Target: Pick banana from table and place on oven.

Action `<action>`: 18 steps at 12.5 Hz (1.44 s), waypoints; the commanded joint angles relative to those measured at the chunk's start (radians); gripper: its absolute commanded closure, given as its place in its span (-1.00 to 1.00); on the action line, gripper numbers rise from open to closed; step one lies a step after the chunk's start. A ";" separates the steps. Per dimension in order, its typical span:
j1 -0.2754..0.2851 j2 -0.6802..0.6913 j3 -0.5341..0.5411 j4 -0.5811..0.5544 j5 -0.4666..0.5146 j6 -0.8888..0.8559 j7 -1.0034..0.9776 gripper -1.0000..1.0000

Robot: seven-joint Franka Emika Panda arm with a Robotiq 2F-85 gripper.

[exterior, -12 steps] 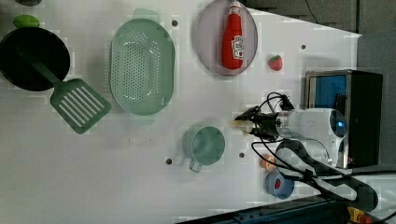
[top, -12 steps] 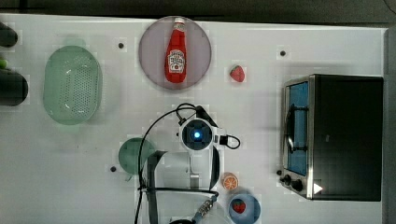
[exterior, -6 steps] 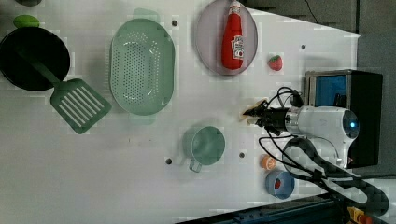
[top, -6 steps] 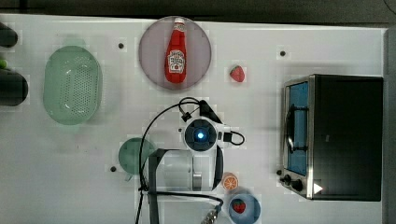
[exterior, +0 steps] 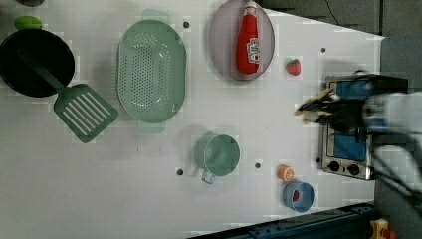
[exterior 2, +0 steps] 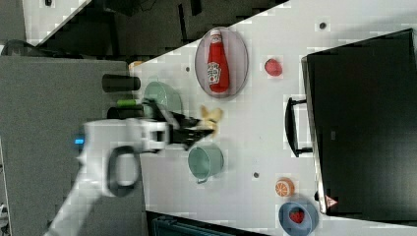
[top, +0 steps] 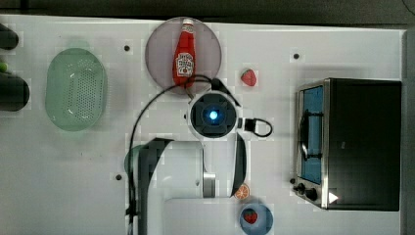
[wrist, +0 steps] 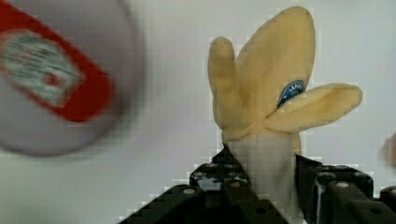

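Banana [wrist: 275,98] sits clamped by its white, peeled part in the gripper [wrist: 271,186], lifted clear of the table [top: 342,44]; since a moment ago the arm has risen, probably swinging toward the oven [top: 364,142], so carrying across remains

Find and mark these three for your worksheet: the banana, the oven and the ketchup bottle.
banana [wrist: 273,88]: wrist view, on the middle of its pale yellow prongs.
oven [top: 364,144]: top view, on its black top.
ketchup bottle [exterior: 249,45]: left view, on its red body.
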 commanded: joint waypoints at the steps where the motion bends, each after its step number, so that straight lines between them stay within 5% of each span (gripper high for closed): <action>1: -0.027 -0.153 -0.039 0.163 -0.008 -0.271 0.038 0.45; 6: -0.056 -0.169 -0.238 0.293 -0.069 -0.443 -0.080 0.45; 8: -0.059 -0.131 -0.333 0.306 -0.135 -0.402 -0.288 0.45; 15: -0.062 0.119 -0.589 0.342 -0.136 -0.135 -0.728 0.45; 18: -0.062 0.187 -0.602 0.338 -0.124 -0.118 -0.740 -0.05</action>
